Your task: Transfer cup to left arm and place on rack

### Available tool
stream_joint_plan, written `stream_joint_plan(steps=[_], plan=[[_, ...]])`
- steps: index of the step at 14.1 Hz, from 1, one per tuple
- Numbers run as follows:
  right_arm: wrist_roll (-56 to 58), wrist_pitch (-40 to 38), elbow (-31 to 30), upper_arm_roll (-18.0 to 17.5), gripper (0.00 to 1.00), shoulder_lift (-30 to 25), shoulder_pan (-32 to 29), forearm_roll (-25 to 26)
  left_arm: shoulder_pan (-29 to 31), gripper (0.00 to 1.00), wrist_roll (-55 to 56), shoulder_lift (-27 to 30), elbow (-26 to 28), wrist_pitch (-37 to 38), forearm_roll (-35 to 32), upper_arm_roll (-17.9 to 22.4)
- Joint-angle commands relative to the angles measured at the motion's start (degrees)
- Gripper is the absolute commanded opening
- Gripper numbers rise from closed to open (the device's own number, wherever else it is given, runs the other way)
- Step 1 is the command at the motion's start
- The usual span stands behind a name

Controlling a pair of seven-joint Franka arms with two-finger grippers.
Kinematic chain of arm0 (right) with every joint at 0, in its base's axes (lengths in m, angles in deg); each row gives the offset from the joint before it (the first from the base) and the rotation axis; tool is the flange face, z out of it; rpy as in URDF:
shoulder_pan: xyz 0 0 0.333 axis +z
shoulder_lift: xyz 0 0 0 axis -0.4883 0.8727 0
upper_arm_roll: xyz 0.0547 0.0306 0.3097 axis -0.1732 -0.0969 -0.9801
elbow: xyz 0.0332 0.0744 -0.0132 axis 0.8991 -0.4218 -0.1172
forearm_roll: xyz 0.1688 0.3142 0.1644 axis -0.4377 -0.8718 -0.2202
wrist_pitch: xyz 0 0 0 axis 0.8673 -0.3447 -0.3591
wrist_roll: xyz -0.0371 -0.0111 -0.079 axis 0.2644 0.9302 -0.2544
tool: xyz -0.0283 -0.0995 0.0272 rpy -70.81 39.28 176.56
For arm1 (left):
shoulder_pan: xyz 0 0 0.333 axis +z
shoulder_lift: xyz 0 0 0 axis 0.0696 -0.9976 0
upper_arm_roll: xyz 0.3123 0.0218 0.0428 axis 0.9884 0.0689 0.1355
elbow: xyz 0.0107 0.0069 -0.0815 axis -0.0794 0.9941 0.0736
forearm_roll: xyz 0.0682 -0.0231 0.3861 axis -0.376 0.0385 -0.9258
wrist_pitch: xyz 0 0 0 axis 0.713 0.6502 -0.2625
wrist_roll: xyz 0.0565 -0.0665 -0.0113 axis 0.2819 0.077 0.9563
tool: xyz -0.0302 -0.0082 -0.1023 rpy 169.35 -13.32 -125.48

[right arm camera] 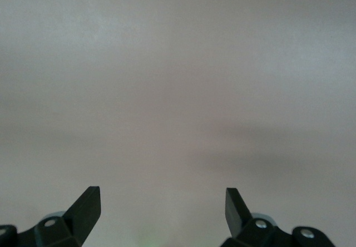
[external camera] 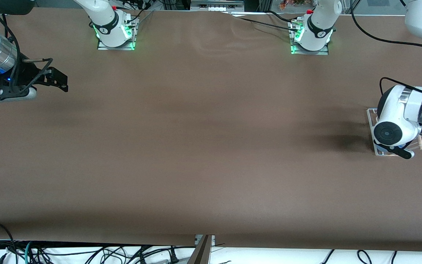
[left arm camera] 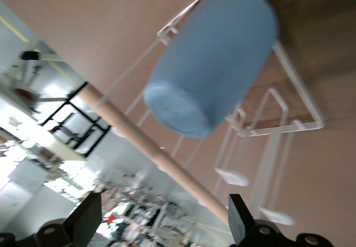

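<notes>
The light-blue cup (left arm camera: 214, 60) lies tilted on the white wire rack (left arm camera: 297, 91), its base toward the camera. The rack's wooden dowel (left arm camera: 150, 147) runs beside it. My left gripper (left arm camera: 164, 209) is open and empty, its fingers apart from the cup. In the front view the left arm (external camera: 398, 117) hangs over the rack (external camera: 370, 114) at its own end of the table and hides the cup. My right gripper (external camera: 60, 79) is open and empty, waiting over bare table at the right arm's end; it also shows in the right wrist view (right arm camera: 161, 198).
The brown table (external camera: 203, 139) stretches between the two arms. The two arm bases (external camera: 115, 33) stand along the edge farthest from the front camera. Cables (external camera: 398, 42) lie on the table near the left arm's base.
</notes>
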Motion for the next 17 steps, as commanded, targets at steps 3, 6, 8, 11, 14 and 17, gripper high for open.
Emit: stream_joint_plan(steps=[3,6,8,11,14,17], plan=[[-0.27,-1.55,1.55,-0.07,0.99,0.36,0.29,0.28,-0.02,1.00,1.36,1.34,-8.08,8.49,20.94,-0.70],[-0.27,-1.55,1.55,-0.07,0.99,0.36,0.29,0.28,-0.29,1.00,1.46,1.60,-14.75,14.03,33.43,-1.75],[-0.36,-1.46,1.55,0.01,0.99,0.36,0.20,0.28,-0.46,1.00,1.63,1.78,-19.68,16.15,39.34,-2.37],[-0.36,-1.37,1.55,0.01,0.99,0.36,0.20,0.20,-0.64,1.00,0.93,3.18,-24.34,17.04,39.88,-7.37],[-0.36,-1.28,1.55,0.01,0.99,0.36,0.20,0.28,-4.66,1.00,0.75,6.51,-25.85,16.51,39.80,-5.29],[-0.36,-1.20,1.55,0.01,0.99,0.36,0.20,0.28,-13.11,1.00,1.37,11.95,-24.72,9.68,41.46,4.28]])
